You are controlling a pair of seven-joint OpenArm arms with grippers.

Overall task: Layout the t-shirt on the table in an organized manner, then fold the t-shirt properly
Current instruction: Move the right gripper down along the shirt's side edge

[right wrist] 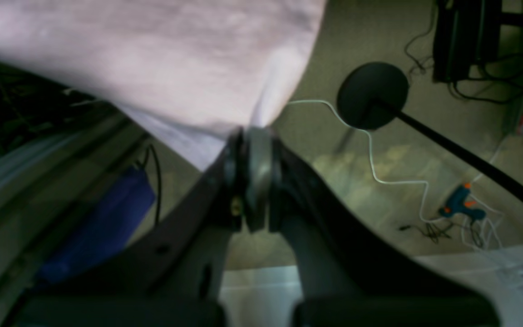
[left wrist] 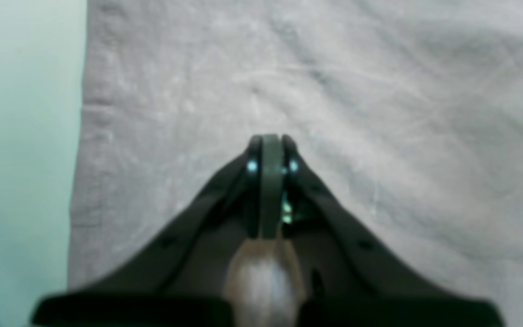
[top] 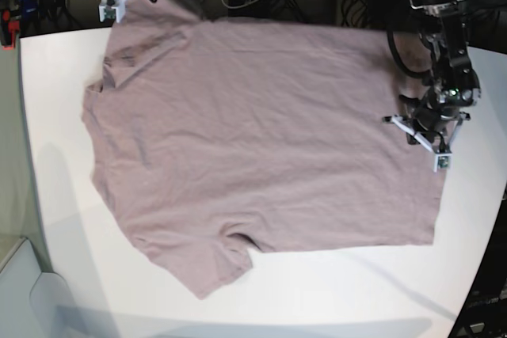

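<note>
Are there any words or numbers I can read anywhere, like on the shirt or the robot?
None can be read.
Dusty-pink cloth t-shirt: plain, no print or label showing.
Smooth white table: blank.
Small white bracket with a green spot by the left pincer: too small to tell if there is anything on it to read.

Floor below, right wrist view: round black stand base point(right wrist: 372, 94) with a black pole running off to the right. White cable point(right wrist: 382, 180) snakes across the floor beside it. Blue-and-orange glue gun point(right wrist: 461, 204) near the cable's right end. Blue bag point(right wrist: 100, 227) at left, blurred.
</note>
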